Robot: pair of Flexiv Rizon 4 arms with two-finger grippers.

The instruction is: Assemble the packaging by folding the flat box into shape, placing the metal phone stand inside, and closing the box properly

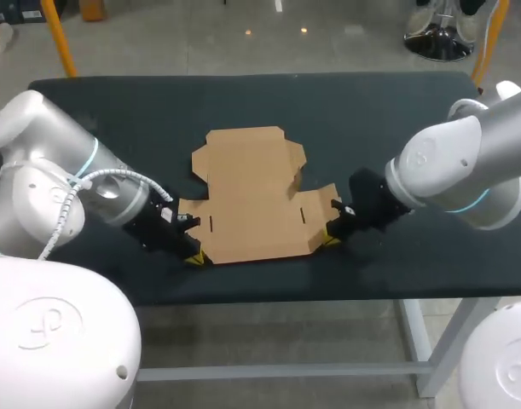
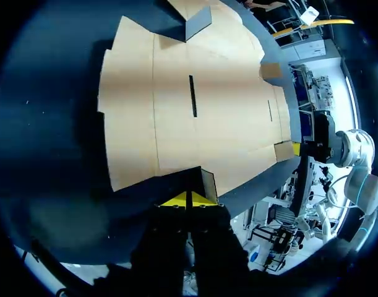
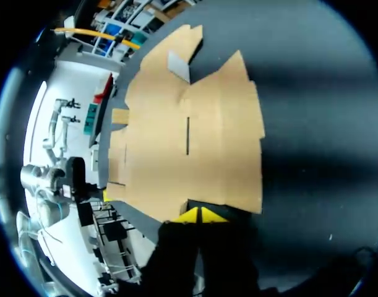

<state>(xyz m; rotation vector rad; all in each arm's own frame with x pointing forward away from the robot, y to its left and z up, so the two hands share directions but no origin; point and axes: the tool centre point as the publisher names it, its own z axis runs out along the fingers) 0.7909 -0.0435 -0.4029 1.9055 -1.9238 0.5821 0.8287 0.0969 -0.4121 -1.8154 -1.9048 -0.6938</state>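
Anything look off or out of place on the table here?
Mostly no: the flat brown cardboard box lies unfolded on the dark table. Only some of its flaps stand up.

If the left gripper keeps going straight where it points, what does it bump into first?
The flat brown cardboard box. The left gripper sits right at its near edge, so it would probably push into that edge first.
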